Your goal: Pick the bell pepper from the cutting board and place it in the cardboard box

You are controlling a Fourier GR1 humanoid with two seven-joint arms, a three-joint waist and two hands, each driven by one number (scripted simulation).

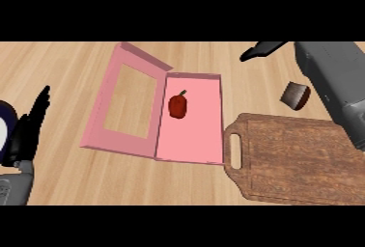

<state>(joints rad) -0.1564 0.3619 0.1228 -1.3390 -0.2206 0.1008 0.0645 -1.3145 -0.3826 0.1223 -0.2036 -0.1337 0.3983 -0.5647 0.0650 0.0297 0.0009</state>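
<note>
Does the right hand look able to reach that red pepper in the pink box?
Probably yes: the right hand hovers beyond the open box, nothing covers the pepper, and the lid lies flat aside.

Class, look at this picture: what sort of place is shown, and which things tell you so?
Probably a kitchen counter: a light wooden worktop carries a wooden cutting board with a handle slot, and a red bell pepper lies in an open pink box.

The red bell pepper point(178, 106) with its dark stem pointing up-right lies inside the pink cardboard box point(203, 144), in the upper half of the tray near its left wall. The box is open, its windowed lid point(107, 113) folded out to the left. The brown wooden cutting board point(299, 159), handle slot toward the box, sits just beside the box's lower right corner.
</note>
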